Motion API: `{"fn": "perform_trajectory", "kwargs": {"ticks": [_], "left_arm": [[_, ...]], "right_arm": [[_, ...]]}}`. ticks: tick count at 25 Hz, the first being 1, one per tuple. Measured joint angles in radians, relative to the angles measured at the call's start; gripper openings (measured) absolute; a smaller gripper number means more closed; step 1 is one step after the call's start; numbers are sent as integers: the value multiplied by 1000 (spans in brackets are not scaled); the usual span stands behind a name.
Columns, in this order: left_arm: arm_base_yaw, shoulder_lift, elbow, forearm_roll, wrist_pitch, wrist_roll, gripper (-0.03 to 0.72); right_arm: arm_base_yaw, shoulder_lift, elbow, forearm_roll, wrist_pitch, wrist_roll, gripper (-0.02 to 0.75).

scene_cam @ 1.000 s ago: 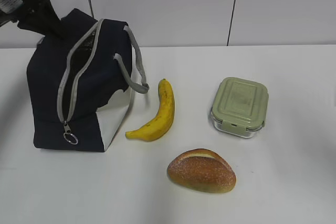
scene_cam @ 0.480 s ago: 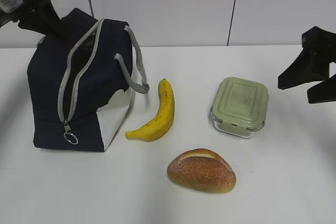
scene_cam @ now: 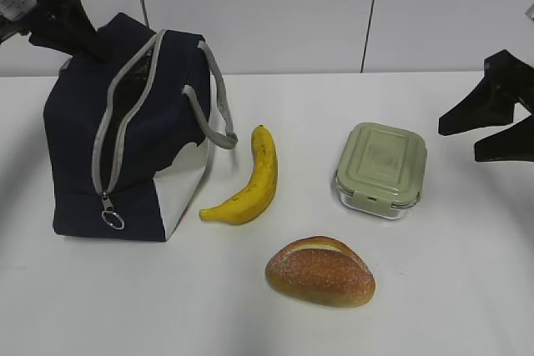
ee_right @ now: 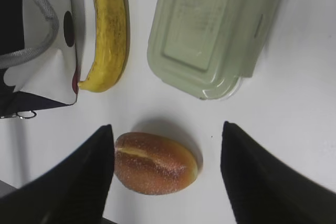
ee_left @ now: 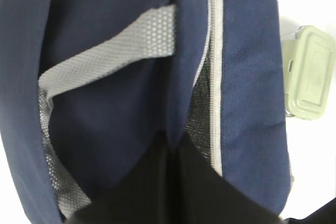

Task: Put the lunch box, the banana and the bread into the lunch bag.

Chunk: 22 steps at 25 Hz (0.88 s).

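The navy lunch bag [scene_cam: 125, 139] stands at the left, its zipper open. My left gripper [scene_cam: 79, 39] is at the bag's top back edge. In the left wrist view its fingers [ee_left: 157, 182] are shut on the bag's navy fabric [ee_left: 105, 24] beside the opening. The banana [scene_cam: 254, 177] lies right of the bag. The green-lidded lunch box [scene_cam: 381, 168] sits further right. The bread [scene_cam: 321, 271] lies at the front. My right gripper [scene_cam: 459, 146] is open and empty above the table, right of the lunch box. In its wrist view [ee_right: 167, 126] the bread [ee_right: 155, 163] lies between its fingers, well below them.
The bag's ring pull [scene_cam: 112, 219] hangs at the zipper's low front end and a grey strap handle [scene_cam: 219, 97] drapes toward the banana. The right wrist view also shows the banana [ee_right: 110, 30], the lunch box [ee_right: 210, 30] and the bag's white panel [ee_right: 37, 72]. White wall behind.
My right gripper has come into view from the right edge and now hovers open near the lunch box. The left gripper, the bag and the food have not moved.
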Motion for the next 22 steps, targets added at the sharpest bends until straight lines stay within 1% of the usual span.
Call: {"fn": "perform_trajectory", "kwargs": {"ticks": [2, 4, 7, 9, 16, 18, 22], "left_arm": [[0, 0, 0, 0, 0, 0, -3], [0, 0, 0, -1, 0, 2, -3], [0, 0, 0, -9, 0, 2, -3], [0, 0, 0, -20, 0, 3, -3], [0, 0, 0, -29, 0, 3, -3], [0, 0, 0, -29, 0, 3, -3], [0, 0, 0, -38, 0, 3, -3]], "right_arm": [[-26, 32, -1, 42, 4, -56, 491], [-41, 73, -1, 72, 8, -106, 525], [-45, 138, -2, 95, 8, -166, 593], [-45, 187, -3, 123, 8, -211, 615], [-45, 362, -38, 319, -21, -394, 626], [-45, 408, -59, 359, -26, -420, 626], [-45, 473, -88, 404, -30, -462, 619]]}}
